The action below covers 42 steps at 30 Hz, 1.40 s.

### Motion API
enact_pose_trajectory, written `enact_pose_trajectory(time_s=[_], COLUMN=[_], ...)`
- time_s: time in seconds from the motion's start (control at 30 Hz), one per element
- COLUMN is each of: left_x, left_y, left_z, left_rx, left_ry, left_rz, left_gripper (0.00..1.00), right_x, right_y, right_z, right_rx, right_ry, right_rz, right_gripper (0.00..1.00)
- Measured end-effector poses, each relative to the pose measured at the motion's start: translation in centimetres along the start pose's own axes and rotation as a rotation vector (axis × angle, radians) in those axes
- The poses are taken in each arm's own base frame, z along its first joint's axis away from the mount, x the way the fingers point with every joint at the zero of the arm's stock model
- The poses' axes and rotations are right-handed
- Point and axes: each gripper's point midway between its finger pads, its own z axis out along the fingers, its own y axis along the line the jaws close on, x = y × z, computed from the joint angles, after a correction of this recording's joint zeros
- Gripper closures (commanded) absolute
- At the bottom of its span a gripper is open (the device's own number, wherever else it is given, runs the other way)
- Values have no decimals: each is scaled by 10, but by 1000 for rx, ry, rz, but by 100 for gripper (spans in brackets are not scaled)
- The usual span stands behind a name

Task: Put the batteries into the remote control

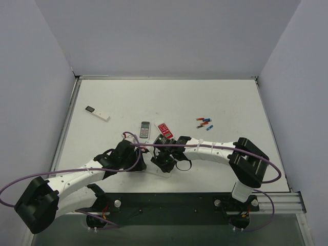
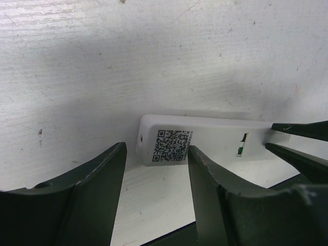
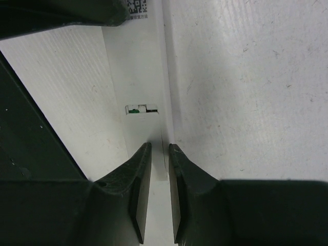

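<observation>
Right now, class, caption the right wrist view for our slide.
Right pincer pinching one end of the white remote control, back side up, a small green-marked slot just ahead.

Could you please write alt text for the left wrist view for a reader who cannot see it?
A white remote control lies on the table, a QR label and a small slot with a green part showing. The fingers of the left end effector stand open in the foreground, while the right end effector pinches the remote's far end.

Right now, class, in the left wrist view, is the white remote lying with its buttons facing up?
No: the remote control shows its plain back with a QR sticker.
</observation>
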Motion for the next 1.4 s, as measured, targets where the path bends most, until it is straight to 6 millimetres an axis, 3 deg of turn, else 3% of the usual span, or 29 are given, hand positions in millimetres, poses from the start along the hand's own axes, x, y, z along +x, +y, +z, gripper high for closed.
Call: enact_pose_trajectory(time_s=[0.57,1.1,1.27,1.4], left_x=[4,5,3,-2], left_y=[1,2,0,-6], left_z=[0,-3,-4,-7], left_rx=[6,8,17,28], left_ry=[9,7,-2,-9], left_rz=[-3,-9,-6,11], left_gripper=[39,37,31,30], right_x=[0,-2,-8,-20], right_y=[5,-1,-2,-3], right_z=[1,-2,-14,-36], right_rx=[28,82,112,164], right_ry=[28,45,25,-45], right_rz=[-45,-82,-63,5], right_gripper=[71,68,65,64])
